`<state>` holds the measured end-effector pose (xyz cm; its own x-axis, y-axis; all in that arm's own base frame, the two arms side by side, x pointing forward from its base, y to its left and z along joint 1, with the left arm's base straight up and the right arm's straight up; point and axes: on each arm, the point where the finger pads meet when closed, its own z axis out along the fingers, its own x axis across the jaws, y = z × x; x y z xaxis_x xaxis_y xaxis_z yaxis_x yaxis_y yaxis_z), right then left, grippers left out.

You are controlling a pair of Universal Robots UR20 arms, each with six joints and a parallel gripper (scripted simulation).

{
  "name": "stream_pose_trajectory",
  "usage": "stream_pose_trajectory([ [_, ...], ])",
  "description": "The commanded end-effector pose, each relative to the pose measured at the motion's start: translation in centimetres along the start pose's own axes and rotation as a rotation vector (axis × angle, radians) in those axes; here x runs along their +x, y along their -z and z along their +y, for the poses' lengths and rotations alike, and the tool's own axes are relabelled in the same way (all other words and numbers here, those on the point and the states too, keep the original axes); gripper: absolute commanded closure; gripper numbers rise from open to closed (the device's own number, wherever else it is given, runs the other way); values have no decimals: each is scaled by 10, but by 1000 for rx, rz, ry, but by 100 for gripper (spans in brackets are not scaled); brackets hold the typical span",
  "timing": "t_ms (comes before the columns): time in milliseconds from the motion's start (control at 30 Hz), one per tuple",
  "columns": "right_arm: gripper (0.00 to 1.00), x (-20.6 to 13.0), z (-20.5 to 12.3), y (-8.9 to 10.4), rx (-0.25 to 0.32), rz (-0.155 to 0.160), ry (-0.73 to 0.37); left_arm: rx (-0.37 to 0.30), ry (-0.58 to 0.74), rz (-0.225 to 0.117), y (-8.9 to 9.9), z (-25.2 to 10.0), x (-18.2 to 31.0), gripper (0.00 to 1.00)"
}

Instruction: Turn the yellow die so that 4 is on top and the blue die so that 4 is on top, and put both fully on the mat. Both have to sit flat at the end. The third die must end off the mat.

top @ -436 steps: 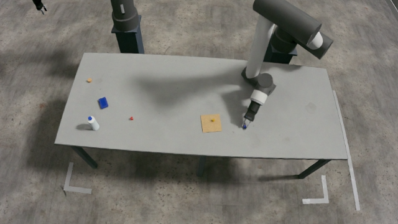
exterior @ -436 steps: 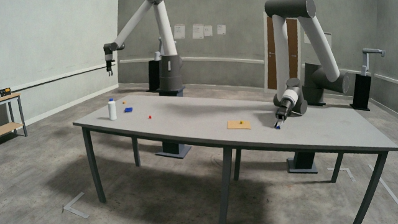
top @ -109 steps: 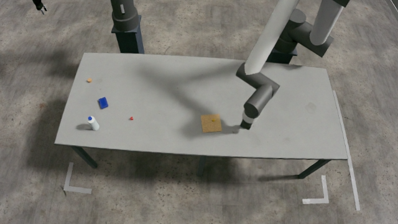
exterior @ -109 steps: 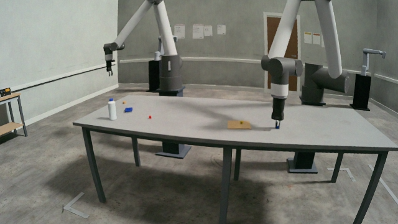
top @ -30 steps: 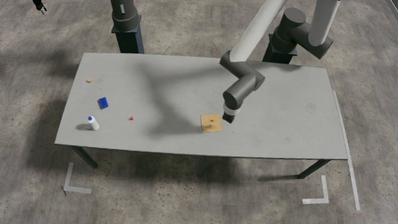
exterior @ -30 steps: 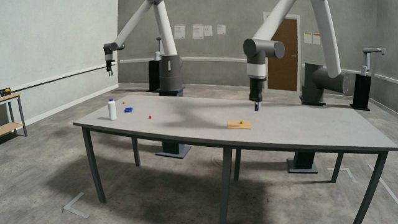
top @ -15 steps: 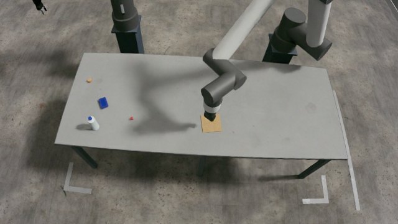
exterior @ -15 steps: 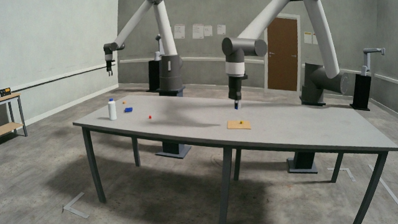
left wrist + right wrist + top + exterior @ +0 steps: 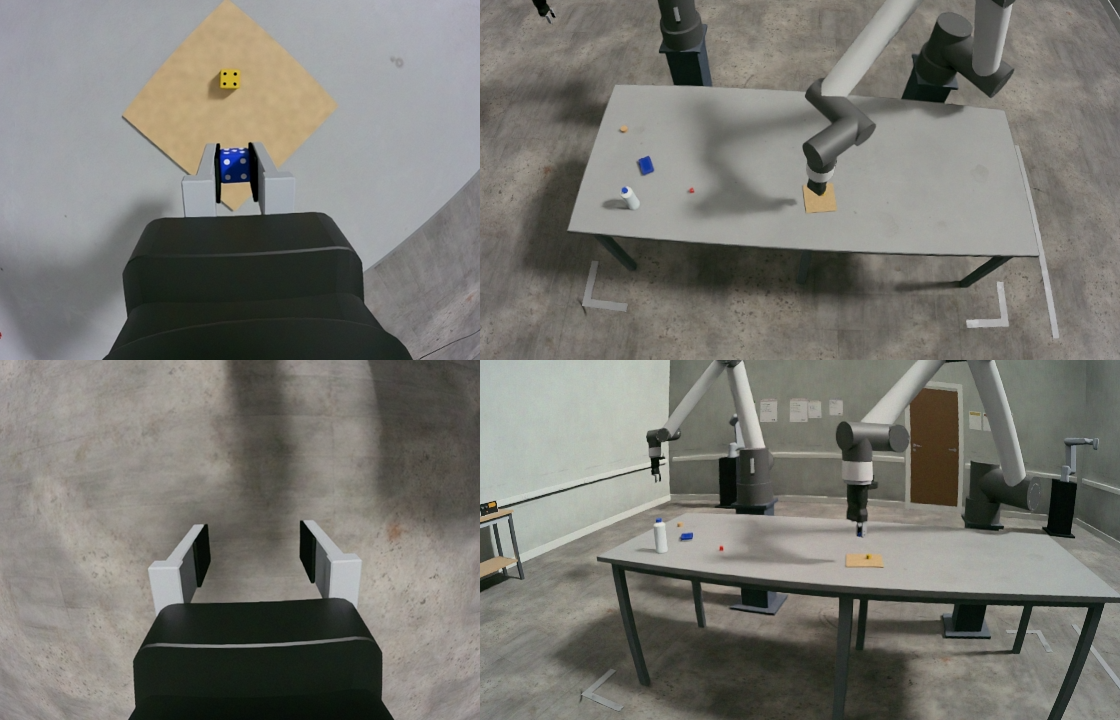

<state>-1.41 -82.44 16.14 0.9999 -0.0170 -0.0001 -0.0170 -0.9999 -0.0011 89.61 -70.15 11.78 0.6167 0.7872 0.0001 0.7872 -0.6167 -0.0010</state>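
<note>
The blue die [image 9: 860, 535] [image 9: 234, 166] is gripped between the pads of the left hand [image 9: 861, 532] [image 9: 234, 161], raised above the counter [image 9: 910, 200] [image 9: 980, 560]. Four white pips are shown on the face turned to the left wrist camera; more pips are seen on an adjoining face. In the left wrist view, the near corner of the tan mat [image 9: 820, 205] [image 9: 856, 561] [image 9: 271, 96] is seen below the held die. The yellow die [image 9: 868, 557] [image 9: 230, 78] is set flat on the mat, 4 on top, fully inside the edges. Well apart from the mat, the red die [image 9: 691, 190] [image 9: 721, 548] is placed on the counter. Beyond it, a blue box-like item [image 9: 646, 165] [image 9: 686, 536], a white bottle [image 9: 631, 199] [image 9: 660, 537], upright with blue cap, and a small orange item [image 9: 624, 129] [image 9: 680, 524] are seen. The right hand [image 9: 550, 18] [image 9: 657, 478] [image 9: 254, 541] is held wide, nothing between the fingers, over the floor.
</note>
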Motion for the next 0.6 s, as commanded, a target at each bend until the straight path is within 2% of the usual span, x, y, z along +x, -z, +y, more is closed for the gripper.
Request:
stream_pose_trajectory([
  [0, 0, 0, 0, 1, -1, 0, 0, -1, 0, 0, -11, 0, 0, 66],
  [300, 0, 0, 0, 1, -1, 0, 0, -1, 0, 0, -53, 1, 0, 66],
  [367, 0, 0, 0, 1, -1, 0, 0, -1, 0, 0, -53, 1, 0, 66],
  [567, 0, 0, 0, 1, -1, 0, 0, -1, 0, 0, -77, 1, 0, 66],
])
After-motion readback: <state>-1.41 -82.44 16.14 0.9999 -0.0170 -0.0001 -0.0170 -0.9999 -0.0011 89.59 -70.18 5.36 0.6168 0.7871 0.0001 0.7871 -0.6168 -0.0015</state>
